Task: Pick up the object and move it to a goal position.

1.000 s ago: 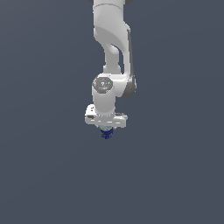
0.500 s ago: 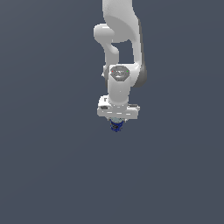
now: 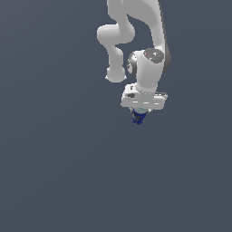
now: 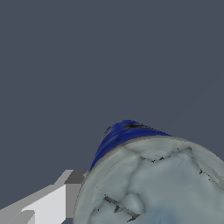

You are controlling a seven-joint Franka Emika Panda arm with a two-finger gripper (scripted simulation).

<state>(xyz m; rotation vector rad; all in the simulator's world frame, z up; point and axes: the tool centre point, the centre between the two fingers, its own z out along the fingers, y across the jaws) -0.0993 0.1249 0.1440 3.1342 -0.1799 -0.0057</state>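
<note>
1. From my desk, the exterior view shows the white Panda arm coming down from the top edge, right of centre; the gripper points downward at its end.
2. The can sits directly beneath the palm, between the jaws; most of it, pale top and dark blue side, shows under the white hand; in the wrist view the can fills the lower right of the frame close to the lens, pale silver-grey top facing the camera, blue side beyond it.
3. One finger lies against the can's side in the wrist view; the other is out of frame; I judge the jaws closed onto the can, opened only to its narrow width.
4. The can's long axis runs in line with the fingers, roughly upright.
5. The surface is a plain dark grey field with no visible edge or goal marker; whether the can rests on it or hangs clear I cannot tell.
</note>
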